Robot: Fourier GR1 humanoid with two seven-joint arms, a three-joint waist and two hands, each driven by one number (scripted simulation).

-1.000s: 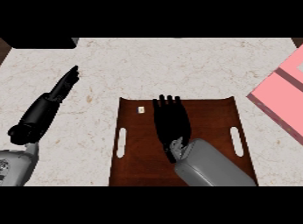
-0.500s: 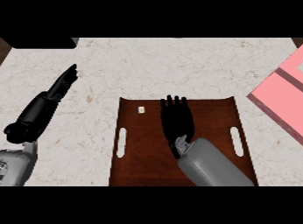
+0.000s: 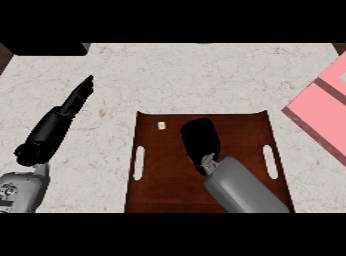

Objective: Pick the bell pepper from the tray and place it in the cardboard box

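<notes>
A dark brown tray (image 3: 244, 131) with slot handles lies on the counter in front of me. My right hand (image 3: 202, 141) hovers over the tray's middle as a rounded black shape, and whatever is under it is hidden. No bell pepper shows anywhere in the head view. The box (image 3: 331, 107) is pink and juts in from the right edge, apart from the tray. My left hand (image 3: 65, 116) lies stretched out on the counter left of the tray, fingers straight and holding nothing.
A tiny white scrap (image 3: 161, 125) sits in the tray's far left corner. A dark block (image 3: 47, 48) stands at the counter's far left corner. Pale marble counter (image 3: 205, 75) spreads beyond the tray.
The right hand has stayed in about the same place over the tray, and its outline has gone from spread to rounded. The left hand has shifted slightly to the right.
</notes>
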